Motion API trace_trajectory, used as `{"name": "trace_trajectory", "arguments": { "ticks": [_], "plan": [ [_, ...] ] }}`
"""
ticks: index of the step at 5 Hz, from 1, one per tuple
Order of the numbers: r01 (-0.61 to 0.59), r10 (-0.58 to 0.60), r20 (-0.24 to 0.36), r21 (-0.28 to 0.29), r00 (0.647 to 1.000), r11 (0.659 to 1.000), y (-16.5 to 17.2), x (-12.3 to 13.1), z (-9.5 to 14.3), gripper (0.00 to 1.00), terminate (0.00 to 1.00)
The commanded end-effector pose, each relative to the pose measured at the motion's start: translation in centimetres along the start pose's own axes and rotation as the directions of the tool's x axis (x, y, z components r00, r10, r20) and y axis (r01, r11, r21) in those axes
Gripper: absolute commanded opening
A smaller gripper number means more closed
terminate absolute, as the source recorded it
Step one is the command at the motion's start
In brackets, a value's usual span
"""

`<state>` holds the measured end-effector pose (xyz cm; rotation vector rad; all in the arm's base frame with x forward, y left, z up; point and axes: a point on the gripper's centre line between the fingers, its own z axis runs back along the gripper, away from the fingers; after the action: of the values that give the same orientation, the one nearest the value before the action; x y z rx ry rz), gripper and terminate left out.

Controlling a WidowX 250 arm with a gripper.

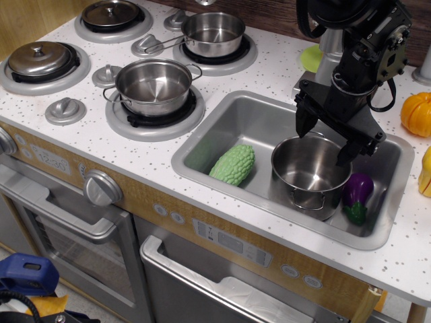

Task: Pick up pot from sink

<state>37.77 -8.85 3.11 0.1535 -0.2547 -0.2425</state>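
Observation:
The pot (310,173) is a shiny, lidless, straight-walled steel pot standing upright in the right half of the sink (222,128). A small wire loop handle shows on its near side. My black gripper (324,139) hangs just above the pot's far rim with its fingers spread wide, one at the rim's left, one at its right. It holds nothing. I cannot tell whether the fingertips touch the rim.
A green bumpy gourd (233,165) lies in the sink left of the pot. A purple eggplant (357,195) lies at the pot's right. A flared-rim pot (154,85), a long-handled saucepan (213,33) and two lidded pots sit on the stove burners. An orange pumpkin (417,113) stands right.

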Motion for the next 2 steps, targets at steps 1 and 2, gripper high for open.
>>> {"name": "trace_trajectory", "arguments": {
  "ticks": [1,2],
  "plan": [
    [0.000,0.000,0.000,0.000,1.000,1.000,0.0,0.0,0.0,1.00,0.00],
    [-0.014,0.014,0.009,-0.022,1.000,1.000,1.4,0.5,0.1,1.00,0.00]
  ]
}}
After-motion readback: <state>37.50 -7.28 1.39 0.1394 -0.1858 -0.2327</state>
